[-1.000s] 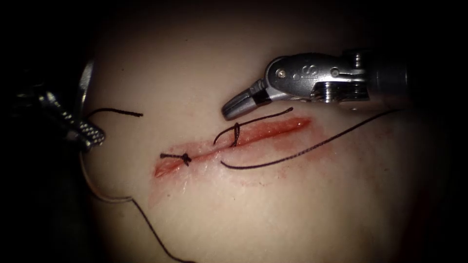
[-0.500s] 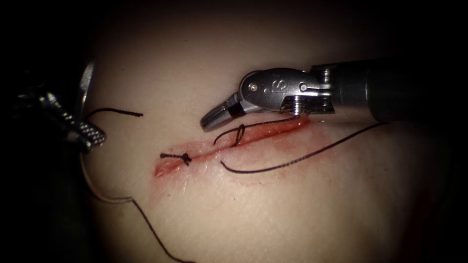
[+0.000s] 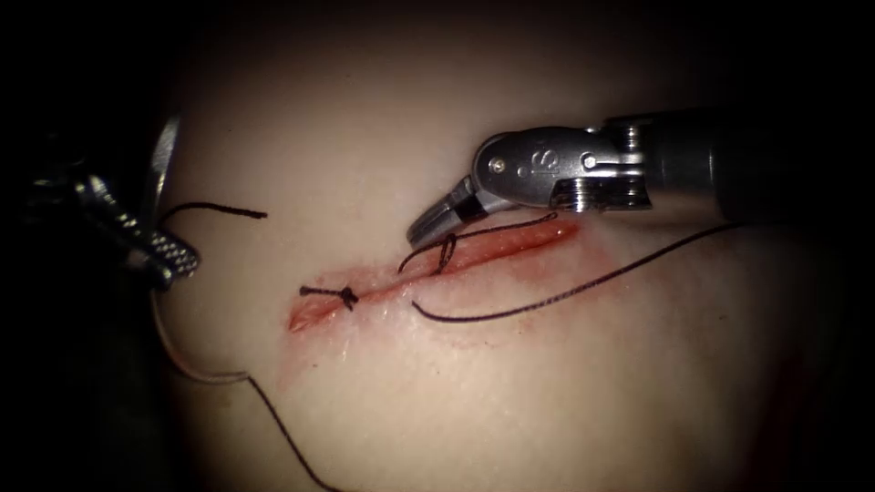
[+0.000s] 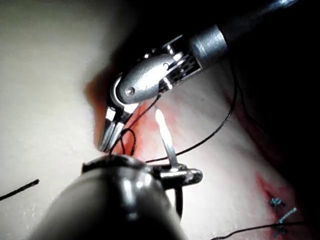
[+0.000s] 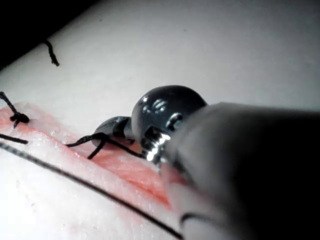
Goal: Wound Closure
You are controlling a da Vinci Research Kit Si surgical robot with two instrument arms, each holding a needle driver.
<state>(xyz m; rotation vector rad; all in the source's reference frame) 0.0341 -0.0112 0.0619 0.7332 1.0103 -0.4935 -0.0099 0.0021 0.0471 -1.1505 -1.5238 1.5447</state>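
Observation:
The cut (image 3: 437, 260) runs slantwise across the tissue (image 3: 510, 383), wet with red fluid. A tied knot (image 3: 346, 294) sits near its left end, and a loose thread loop (image 3: 442, 251) crosses its middle. My right tool (image 3: 425, 228) comes in from the right with its jaws shut and empty, the tip just above the loop's left side. At the far left my left tool (image 3: 164, 255) is shut on the curved needle (image 3: 161, 159) at mid-curve, clear of the tissue. In the left wrist view the needle (image 4: 167, 145) points up from those jaws toward the right tool (image 4: 109, 137).
A long thread (image 3: 565, 287) lies on the near side of the cut and runs off toward the right tool's shaft. A short thread piece (image 3: 223, 210) lies beside the left tool. Thread from the needle's tail (image 3: 283, 437) trails off the near edge. The knot (image 5: 19, 118) and loop (image 5: 100, 142) show in the right wrist view.
The right tool came down and left toward the loop, then drew back a little to the right. The loop's long end shifted slightly. The left tool and needle stayed put.

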